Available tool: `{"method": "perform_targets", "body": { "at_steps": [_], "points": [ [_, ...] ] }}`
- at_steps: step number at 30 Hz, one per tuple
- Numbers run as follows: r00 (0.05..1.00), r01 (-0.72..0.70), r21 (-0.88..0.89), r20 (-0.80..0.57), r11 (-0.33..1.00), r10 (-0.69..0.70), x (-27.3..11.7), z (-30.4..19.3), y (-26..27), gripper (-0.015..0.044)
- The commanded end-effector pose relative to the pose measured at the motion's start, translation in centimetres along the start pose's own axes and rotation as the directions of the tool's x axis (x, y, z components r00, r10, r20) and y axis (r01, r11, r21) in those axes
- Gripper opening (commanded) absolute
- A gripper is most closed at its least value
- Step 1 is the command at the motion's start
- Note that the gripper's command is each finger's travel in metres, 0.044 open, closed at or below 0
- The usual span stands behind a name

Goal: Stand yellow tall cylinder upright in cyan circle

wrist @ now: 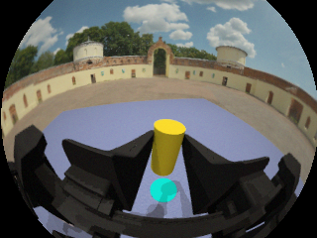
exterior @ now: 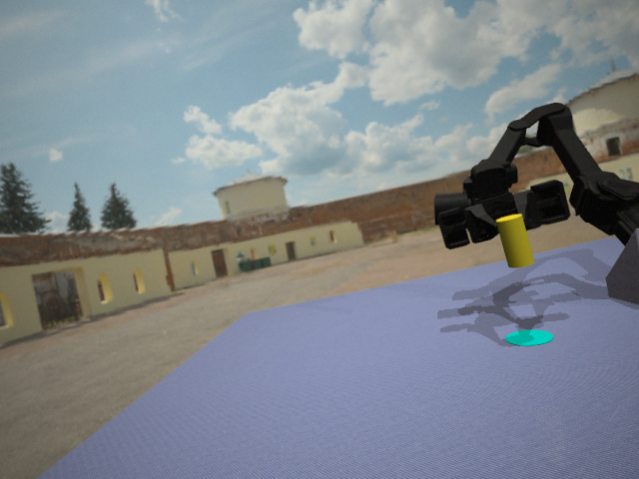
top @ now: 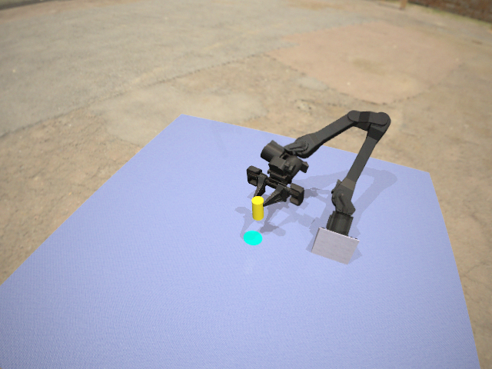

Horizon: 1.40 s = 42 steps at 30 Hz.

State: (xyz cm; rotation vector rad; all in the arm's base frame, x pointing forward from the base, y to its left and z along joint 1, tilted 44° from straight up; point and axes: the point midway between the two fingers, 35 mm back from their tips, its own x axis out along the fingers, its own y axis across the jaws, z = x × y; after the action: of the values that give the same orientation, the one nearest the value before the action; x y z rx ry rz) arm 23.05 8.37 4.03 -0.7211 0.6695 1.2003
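Nearest in my wrist view, the gripper [top: 259, 200] [wrist: 168, 135] has its two fingers pressed on the yellow cylinder [top: 257, 208] [exterior: 514, 240] [wrist: 166, 148], clamped towards its upper end, with most of its length hanging below the tips. I see the cylinder up in the air, well clear of the blue mat [top: 151, 277] [exterior: 310, 391] [wrist: 124, 111], and close to upright, though the exterior view gives it a slight lean that may owe something to that camera's own tilt. So I count the grasp and the lift as done, and the turn to vertical as all but finished.

Beyond and beneath it lies the cyan circle [top: 252, 237] [exterior: 529, 337] [wrist: 163, 190], with nothing standing on it. What I have left is to centre the cylinder over that circle, true up any lean, lower it until the base sits flat, open the fingers and back away. I can't tell from these angles whether it is exactly over the circle.
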Motion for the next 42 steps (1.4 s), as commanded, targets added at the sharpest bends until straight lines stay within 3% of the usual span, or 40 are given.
{"method": "perform_targets", "body": {
  "at_steps": [1,29,42],
  "points": [
    [0.999,0.019,-0.023,0.032,1.000,-0.018,-0.2,0.2,0.0,0.0105],
    [0.995,0.063,-0.062,0.085,0.996,-0.057,-0.7,0.3,-0.1,0.0105],
    [0.996,0.058,-0.064,0.073,0.996,-0.053,0.1,-4.0,-0.8,0.0105]
  ]
}}
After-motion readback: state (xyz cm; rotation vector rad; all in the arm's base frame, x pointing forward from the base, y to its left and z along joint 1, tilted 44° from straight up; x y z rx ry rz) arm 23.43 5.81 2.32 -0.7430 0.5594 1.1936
